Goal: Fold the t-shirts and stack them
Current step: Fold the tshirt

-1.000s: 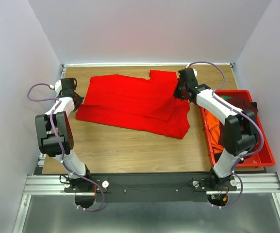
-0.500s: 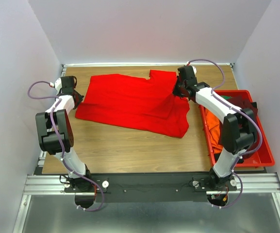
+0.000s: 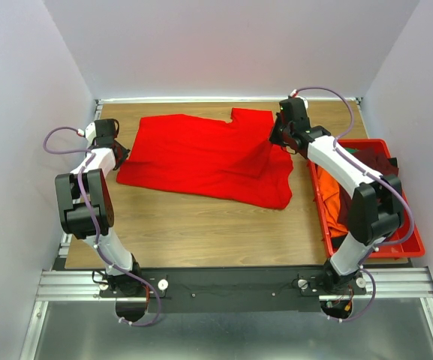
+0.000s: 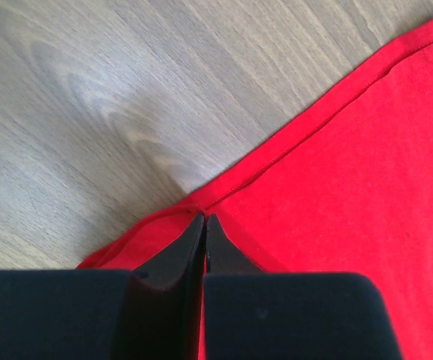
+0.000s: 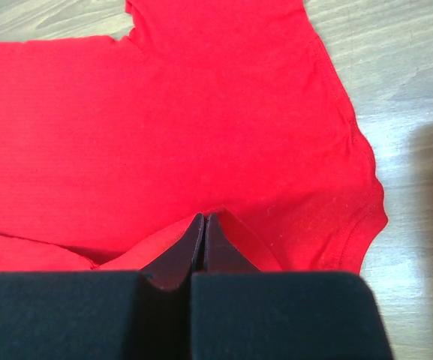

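A bright red t-shirt [image 3: 201,157] lies spread across the far half of the table. My left gripper [image 3: 120,155] is at its left edge. In the left wrist view the gripper [image 4: 205,217] is shut on the shirt's hem [image 4: 276,161]. My right gripper [image 3: 275,140] is over the shirt's right part, near a sleeve. In the right wrist view it [image 5: 205,217] is shut on a pinch of red cloth [image 5: 201,135] that tents up to its tips. An orange t-shirt [image 3: 330,196] and a dark cloth [image 3: 366,159] lie in the bin.
A rigid red plastic bin [image 3: 411,244] stands along the table's right edge, close beside my right arm. Bare wood [image 3: 201,232] shows between the shirt and the near edge. White walls close in the back and both sides.
My right gripper has moved a little toward the far right with the cloth in it, and the shirt's near right corner has drawn in slightly. The left gripper has stayed put.
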Controlling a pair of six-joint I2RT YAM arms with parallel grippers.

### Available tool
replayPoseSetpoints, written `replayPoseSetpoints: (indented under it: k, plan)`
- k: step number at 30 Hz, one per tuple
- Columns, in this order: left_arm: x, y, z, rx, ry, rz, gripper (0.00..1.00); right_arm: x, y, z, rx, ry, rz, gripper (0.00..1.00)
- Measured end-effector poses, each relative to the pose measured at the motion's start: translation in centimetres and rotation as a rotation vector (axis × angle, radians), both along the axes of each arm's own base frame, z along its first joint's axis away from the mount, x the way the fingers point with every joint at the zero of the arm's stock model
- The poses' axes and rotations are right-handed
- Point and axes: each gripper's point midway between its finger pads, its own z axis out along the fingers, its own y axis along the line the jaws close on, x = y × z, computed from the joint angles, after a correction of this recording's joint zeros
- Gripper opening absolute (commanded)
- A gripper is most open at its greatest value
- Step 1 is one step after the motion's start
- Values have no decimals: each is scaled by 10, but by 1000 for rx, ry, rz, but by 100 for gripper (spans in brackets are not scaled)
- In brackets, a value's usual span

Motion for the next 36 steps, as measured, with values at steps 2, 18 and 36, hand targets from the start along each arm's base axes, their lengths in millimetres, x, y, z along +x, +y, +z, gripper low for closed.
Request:
replayPoseSetpoints:
  k: [2,18,36]
  plan:
    - [0,0,0,0,1,0,7,0,0,0,-2,0,2,0]
    - [0,1,0,1,0,2,3,1,-5,0,-16,-3,-5,0]
    - [2,3,3,4,-9,-18,7,7,-16,-25,-34,47,-31,0]
